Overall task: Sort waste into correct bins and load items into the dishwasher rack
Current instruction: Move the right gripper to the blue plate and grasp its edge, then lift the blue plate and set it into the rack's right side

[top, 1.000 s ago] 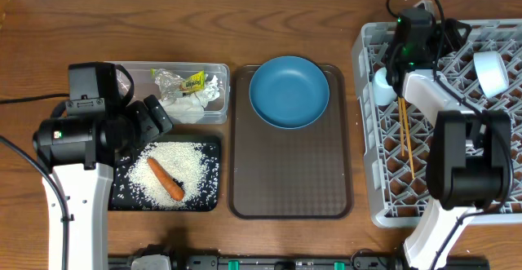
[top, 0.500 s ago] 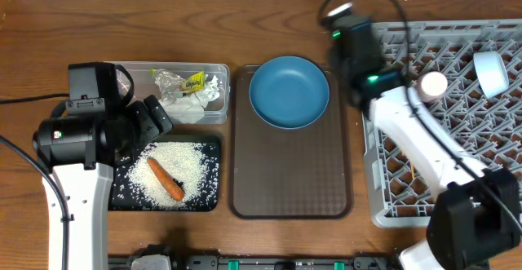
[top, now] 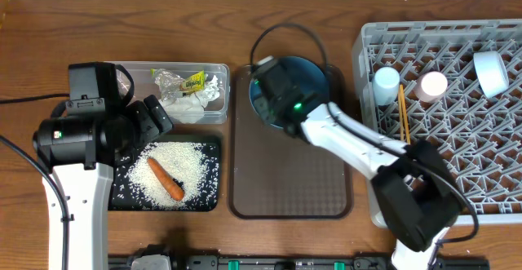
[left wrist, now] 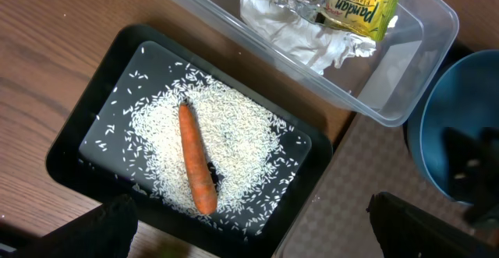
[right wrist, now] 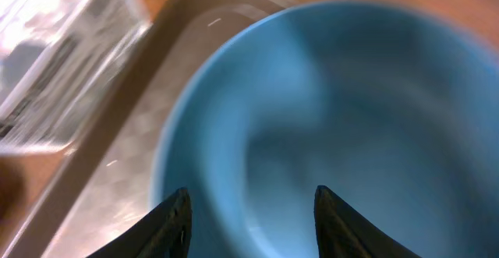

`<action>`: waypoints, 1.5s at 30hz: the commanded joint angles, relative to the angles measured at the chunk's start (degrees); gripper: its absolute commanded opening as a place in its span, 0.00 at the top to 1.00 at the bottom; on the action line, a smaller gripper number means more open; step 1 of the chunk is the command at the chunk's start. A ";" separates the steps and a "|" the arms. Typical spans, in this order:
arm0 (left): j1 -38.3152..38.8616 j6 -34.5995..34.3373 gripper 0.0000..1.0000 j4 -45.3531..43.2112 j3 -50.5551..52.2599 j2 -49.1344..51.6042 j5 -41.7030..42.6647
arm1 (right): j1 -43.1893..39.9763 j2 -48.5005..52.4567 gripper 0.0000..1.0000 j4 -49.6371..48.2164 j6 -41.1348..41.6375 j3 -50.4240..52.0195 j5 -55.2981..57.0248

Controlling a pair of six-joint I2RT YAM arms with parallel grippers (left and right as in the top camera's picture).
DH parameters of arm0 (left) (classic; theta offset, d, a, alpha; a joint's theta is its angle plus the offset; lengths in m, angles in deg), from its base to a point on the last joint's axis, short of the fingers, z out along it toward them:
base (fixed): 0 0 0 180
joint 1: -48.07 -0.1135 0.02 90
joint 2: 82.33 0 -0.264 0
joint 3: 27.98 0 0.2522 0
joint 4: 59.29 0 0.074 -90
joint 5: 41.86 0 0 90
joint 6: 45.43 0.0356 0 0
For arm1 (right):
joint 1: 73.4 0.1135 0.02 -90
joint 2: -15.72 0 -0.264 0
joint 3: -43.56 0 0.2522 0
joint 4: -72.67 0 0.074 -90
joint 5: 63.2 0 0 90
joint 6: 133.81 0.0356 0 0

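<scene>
clock ref: overhead view, 12 = far edge of the table [top: 49, 25]
carrot [left wrist: 196, 158]: lying flat on the rice [left wrist: 242, 125] in the black tray [left wrist: 74, 145], table's 8 o'clock; thick end to 5, tip to 11, touching neither arm
clear tub [top: 222, 111]: just at the black tray's 12 o'clock, crumpled wrappers [top: 189, 90] inside
brown tray [top: 289, 172]: table centre, at 3 o'clock of the tub and black tray
blue plate [right wrist: 351, 118]: on the brown tray's 12 o'clock end, not in the rack; its middle is hidden under the right arm from overhead
rack [top: 489, 148]: table's 3 o'clock side
light blue cup [top: 386, 82]: in the rack, near its 10 o'clock corner
pink cup [top: 433, 83]: in the rack, near the blue cup at its 3 o'clock
chopsticks [top: 403, 115]: on the rack's grid, running 12 to 6, top end between the two cups
bowl [top: 490, 72]: in the rack, toward its 1 o'clock
left pincer [left wrist: 253, 219]: jaws spread wide, holding nothing; hangs above the black tray's 12 o'clock edge
right pincer [right wrist: 249, 211]: jaws apart, nothing clamped between them; over the plate's inside near its 9 o'clock rim; wrist view blurred, cannot tell if the tips touch the plate
</scene>
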 commanded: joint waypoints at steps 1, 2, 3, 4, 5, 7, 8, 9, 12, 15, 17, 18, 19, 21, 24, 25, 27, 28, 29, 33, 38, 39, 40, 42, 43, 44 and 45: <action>-0.24 -0.26 0.02 0.22 -0.61 -0.02 -0.50 | 1.79 0.13 0.50 -0.09 1.86 0.15 -0.20; -0.24 -0.26 0.02 0.22 -0.61 -0.02 -0.50 | 2.19 0.17 0.50 0.07 2.34 0.15 -0.20; -0.24 -0.26 0.02 0.22 -0.61 -0.02 -0.50 | 2.47 0.17 0.50 0.26 3.15 0.15 -0.20; -0.24 -0.26 0.02 0.22 -0.61 -0.02 -0.50 | 2.58 0.17 0.50 0.39 3.96 0.15 -0.42; -0.24 -0.26 0.02 0.22 -0.61 -0.02 -0.50 | 2.64 0.20 0.51 0.61 4.68 0.15 -0.42; -0.24 -0.26 0.02 0.22 -0.61 -0.02 -0.50 | 2.93 0.46 0.51 1.33 5.31 0.17 -0.42; -0.24 -0.26 0.02 0.22 -0.61 -0.02 -0.50 | 3.06 0.74 0.51 1.68 5.73 0.20 -0.39; -0.24 -0.26 0.02 0.22 -0.61 -0.02 -0.50 | 3.10 0.76 0.52 2.03 5.75 0.26 -0.42; -0.24 -0.26 0.02 0.22 -0.61 -0.02 -0.50 | 3.17 1.97 0.53 2.05 6.14 0.59 -0.42; -0.24 -0.26 0.02 0.22 -0.61 -0.02 -0.50 | 3.19 3.93 0.53 2.03 6.78 1.01 -0.44; -0.24 -0.26 0.02 0.22 -0.61 -0.02 -0.50 | 3.21 5.20 0.56 2.05 6.78 1.01 -0.59; -0.24 -0.26 0.02 0.22 -0.61 -0.02 -0.50 | 3.34 5.55 0.60 2.03 6.78 1.01 -0.70; -0.24 -0.26 0.02 0.22 -0.61 -0.02 -0.50 | 3.43 5.66 0.64 2.05 6.78 1.01 -0.81; -0.24 -0.26 0.02 0.22 -0.61 -0.02 -0.50 | 3.43 5.53 0.76 1.95 6.75 0.96 -0.81; -0.24 -0.26 0.02 0.22 -0.61 -0.02 -0.50 | 3.43 4.48 0.98 1.68 6.78 0.87 -0.81; -0.24 -0.26 0.02 0.22 -0.61 -0.02 -0.50 | 3.43 3.89 0.99 1.49 6.80 0.87 -0.83; -0.24 -0.26 0.02 0.22 -0.61 -0.02 -0.50 | 3.43 2.56 0.99 1.31 6.80 0.87 -0.83; -0.24 -0.26 0.02 0.22 -0.61 -0.02 -0.50 | 3.48 1.42 0.99 1.42 6.78 0.87 -0.85; -0.24 -0.26 0.02 0.22 -0.61 -0.02 -0.50 | 3.48 0.37 0.99 1.66 6.75 0.87 -0.85; -0.24 -0.26 0.02 0.22 -0.61 -0.02 -0.50 | 3.26 -5.60 0.99 2.73 6.78 0.87 -2.73; -0.24 -0.26 0.02 0.22 -0.61 -0.02 -0.50 | 1.38 -15.96 0.99 6.40 9.66 0.87 -7.17; -0.24 -0.26 0.02 0.22 -0.61 -0.02 -0.50 | 0.59 -18.47 0.99 7.56 10.14 0.87 -8.66; -0.24 -0.26 0.02 0.22 -0.61 -0.02 -0.50 | -0.17 -20.57 0.99 8.66 10.67 0.87 -9.86; -0.24 -0.26 0.02 0.22 -0.61 -0.02 -0.50 | -2.45 -25.09 0.99 11.41 11.30 0.87 -12.94; -0.24 -0.26 0.02 0.22 -0.61 -0.02 -0.50 | -3.93 -27.39 0.99 13.03 11.28 0.87 -14.80; -0.24 -0.26 0.02 0.22 -0.61 -0.02 -0.50 | -5.29 -29.38 0.99 14.34 11.28 0.87 -16.35; -0.24 -0.26 0.02 0.22 -0.61 -0.02 -0.50 | -6.82 -31.26 0.99 15.69 11.28 0.87 -18.16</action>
